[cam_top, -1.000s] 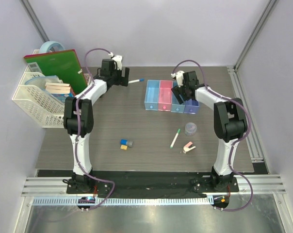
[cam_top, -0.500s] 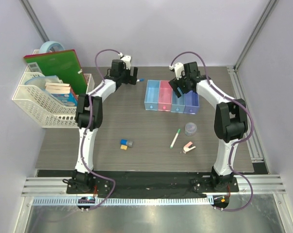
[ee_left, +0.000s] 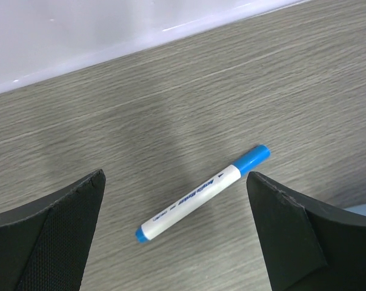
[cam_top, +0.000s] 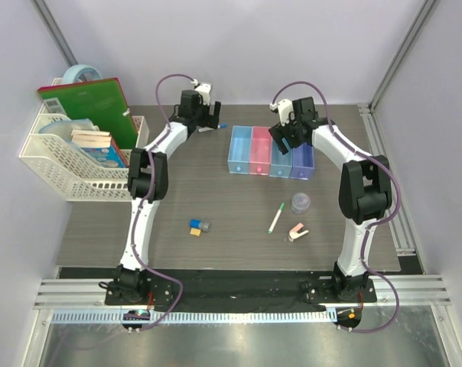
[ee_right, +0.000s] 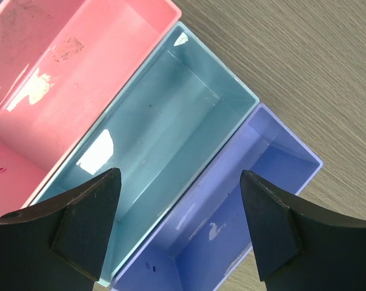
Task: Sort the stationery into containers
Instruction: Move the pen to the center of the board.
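Observation:
A white blue-tipped pen (ee_left: 201,193) lies on the table below and between the fingers of my open, empty left gripper (ee_left: 176,176). In the top view, its tip (cam_top: 223,125) shows beside that gripper (cam_top: 206,122) at the back. My right gripper (cam_top: 286,138) is open and empty over the bins. It hovers (ee_right: 178,176) above the light blue bin (ee_right: 159,133) and the purple-blue bin (ee_right: 256,194), next to the pink bin (ee_right: 80,73). The green-capped pen (cam_top: 276,218), grey tub (cam_top: 300,202), pink-white clip (cam_top: 297,232) and the blocks (cam_top: 197,227) lie near the front. Small knobs show on the fronts of the bins.
A white mesh basket (cam_top: 59,164) with a green book (cam_top: 93,107), notebooks and a tape roll (cam_top: 82,74) stands at the left. The back wall runs just behind both grippers. A metal rail (cam_top: 388,183) edges the table's right side.
My left gripper has moved right along the back edge to over the blue-tipped pen. My right gripper has shifted slightly back and up over the bins.

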Robot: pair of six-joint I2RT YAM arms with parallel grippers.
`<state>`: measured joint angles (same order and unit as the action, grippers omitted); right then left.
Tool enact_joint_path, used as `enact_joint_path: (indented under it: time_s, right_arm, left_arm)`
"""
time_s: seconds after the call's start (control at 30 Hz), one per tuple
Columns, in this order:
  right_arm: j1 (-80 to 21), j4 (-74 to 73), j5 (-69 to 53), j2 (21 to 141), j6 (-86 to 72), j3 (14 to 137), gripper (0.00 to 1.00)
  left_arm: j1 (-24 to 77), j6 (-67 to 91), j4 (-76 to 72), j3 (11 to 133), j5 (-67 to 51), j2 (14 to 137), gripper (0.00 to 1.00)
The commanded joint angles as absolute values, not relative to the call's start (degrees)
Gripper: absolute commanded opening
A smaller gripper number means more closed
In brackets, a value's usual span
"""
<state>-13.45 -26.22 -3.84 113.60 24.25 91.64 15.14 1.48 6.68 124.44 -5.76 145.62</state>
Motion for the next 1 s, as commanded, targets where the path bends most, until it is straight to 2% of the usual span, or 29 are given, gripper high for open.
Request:
enact_joint_path:
  time_s: [0.0,0.17,0.43,0.73,0.97]
  right_arm:
    - [-12.48,-26.37,-5.01,110.13,23.03,93.51,0.85]
    - [-11.69,-26.37,-5.62,109.42,22.24,93.08,0.85]
    - [-10.9,-26.28,-6.33,108.46,21.45,92.46,0.85]
    - [-10.81,-26.37,-5.71,107.4,20.83,92.81,0.85]
    - [-10.46,-26.37,-5.28,107.05,20.39,92.55,0.85]
  left_arm:
    - [16.43,0.26,10.37,129.63,-2.91,147.74,1.0]
    - [18.19,-3.68,14.5,133.15,2.27,149.76,1.0]
    - [19.86,-6.68,14.85,133.59,3.08,150.38,1.0]
    - [19.78,-9.49,16.96,133.68,-5.44,150.12,1.0]
    - [18.72,-6.42,17.57,136.57,-6.67,151.43,1.0]
